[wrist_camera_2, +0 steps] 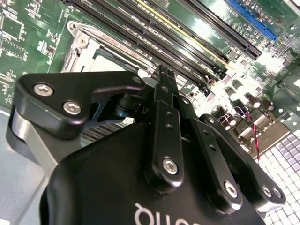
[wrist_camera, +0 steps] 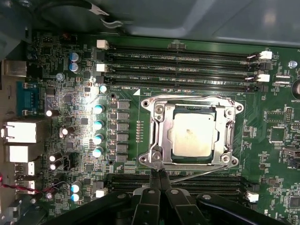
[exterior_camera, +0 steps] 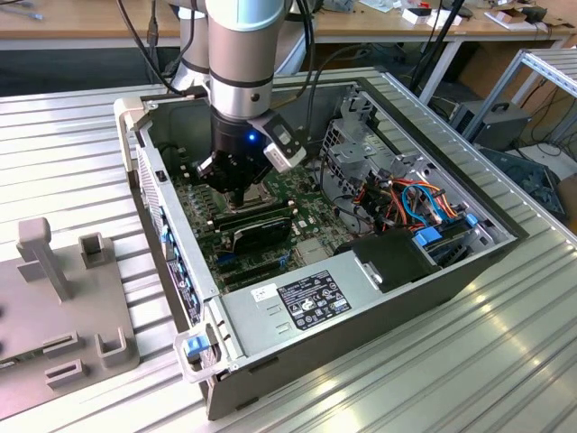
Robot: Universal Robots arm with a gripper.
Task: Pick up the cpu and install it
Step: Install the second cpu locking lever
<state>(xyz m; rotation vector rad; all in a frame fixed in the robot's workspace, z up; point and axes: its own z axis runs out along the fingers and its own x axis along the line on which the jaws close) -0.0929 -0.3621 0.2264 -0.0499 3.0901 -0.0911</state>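
Gripper (exterior_camera: 236,194) hangs low inside the open computer case (exterior_camera: 433,149) in the exterior view, right over the green board (exterior_camera: 306,194). In the second wrist view its black fingers (wrist_camera_2: 165,93) are pressed together and hold nothing. In the first wrist view the cpu (wrist_camera: 194,135) sits flat in the metal socket frame (wrist_camera: 157,133), with the closed fingertips just beside the frame's edge.

the black gripper (wrist_camera_2: 161,77) hangs close over a green motherboard (wrist_camera_2: 28,37), its fingers (wrist_camera_2: 165,108) pressed together. past them a metal socket frame (wrist_camera_2: 77,44) lies beside long black memory slots (wrist_camera_2: 154,33); a white grid (wrist_camera_2: 286,164) sits nearby.
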